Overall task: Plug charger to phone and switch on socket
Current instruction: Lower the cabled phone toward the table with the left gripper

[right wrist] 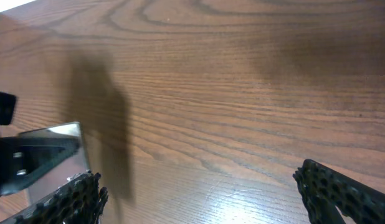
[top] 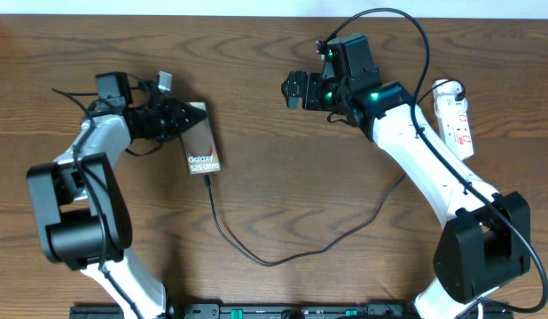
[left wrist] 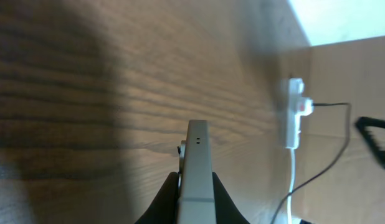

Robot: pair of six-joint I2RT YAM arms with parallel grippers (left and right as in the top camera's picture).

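Observation:
The brown phone (top: 203, 147) with white Galaxy lettering lies left of centre, and my left gripper (top: 180, 119) is shut on its far end. In the left wrist view the phone (left wrist: 197, 165) shows edge-on between the black fingers (left wrist: 164, 199). The charger's thin black cable (top: 256, 260) meets the phone's near end and loops across the table toward the right. The white socket (top: 457, 117) lies at the far right; its adapter (left wrist: 303, 106) sits on the socket (left wrist: 293, 121). My right gripper (top: 294, 90) hovers open over bare wood, fingers (right wrist: 68, 200) wide apart.
The socket's white lead (left wrist: 291, 180) runs toward the table's edge. The right arm's thick black cable (top: 407, 27) arcs above the arm. At the left edge of the right wrist view a pale grey wedge (right wrist: 52, 146) shows, likely the held phone.

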